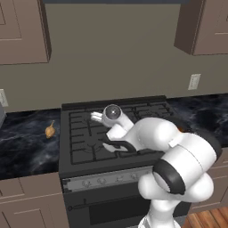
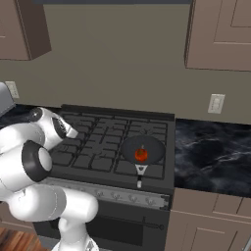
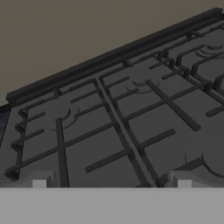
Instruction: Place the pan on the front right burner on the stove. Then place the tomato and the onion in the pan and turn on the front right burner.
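Observation:
The dark pan (image 2: 147, 146) sits on the front right burner (image 2: 159, 166) of the stove (image 2: 98, 142), its short handle (image 2: 140, 172) pointing at the front edge. The red tomato (image 2: 141, 155) lies inside the pan. The tan onion (image 1: 50, 130) rests on the black counter left of the stove (image 1: 84, 147). My gripper (image 1: 95, 117) hangs over the stove's left half, far from the pan and short of the onion. In the hand view its fingertips (image 3: 39, 183) stand wide apart above bare grates, so the gripper (image 3: 111, 183) is open and holds nothing.
A silver knob strip (image 2: 117, 196) runs along the stove's front above the oven door. Black marble counters (image 2: 215, 152) flank the stove. Wall cabinets (image 2: 220, 34) hang above, and an outlet (image 2: 215, 103) is on the wall at right.

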Robot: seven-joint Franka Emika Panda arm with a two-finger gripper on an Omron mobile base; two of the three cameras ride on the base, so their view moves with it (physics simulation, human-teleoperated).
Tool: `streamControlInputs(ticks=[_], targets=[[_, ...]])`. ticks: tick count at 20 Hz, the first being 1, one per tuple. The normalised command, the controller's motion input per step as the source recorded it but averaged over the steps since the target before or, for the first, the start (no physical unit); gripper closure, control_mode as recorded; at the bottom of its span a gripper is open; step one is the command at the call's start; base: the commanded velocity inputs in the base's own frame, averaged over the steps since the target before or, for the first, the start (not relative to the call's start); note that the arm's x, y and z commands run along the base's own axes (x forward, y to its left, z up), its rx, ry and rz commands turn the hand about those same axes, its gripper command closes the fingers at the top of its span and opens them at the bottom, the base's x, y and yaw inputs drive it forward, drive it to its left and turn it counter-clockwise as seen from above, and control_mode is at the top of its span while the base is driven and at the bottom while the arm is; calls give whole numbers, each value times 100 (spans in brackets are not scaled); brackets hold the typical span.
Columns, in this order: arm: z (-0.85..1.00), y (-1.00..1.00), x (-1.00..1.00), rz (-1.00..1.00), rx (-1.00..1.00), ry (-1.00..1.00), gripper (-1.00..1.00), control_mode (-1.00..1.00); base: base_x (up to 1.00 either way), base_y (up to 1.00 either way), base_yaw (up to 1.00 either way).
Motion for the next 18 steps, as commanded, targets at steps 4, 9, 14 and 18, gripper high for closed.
streamControlInputs(ticks=[4,9,14,18], targets=[[0,0,0,23,5,0,-100,-100,0,0,0],[-8,-4,0,18,0,0,-100,-100,0,0,0],[-32,-2,0,20,0,0,-100,-100,0,0,0],[-13,8,1,18,0,6,-100,-100,0,0,0]])
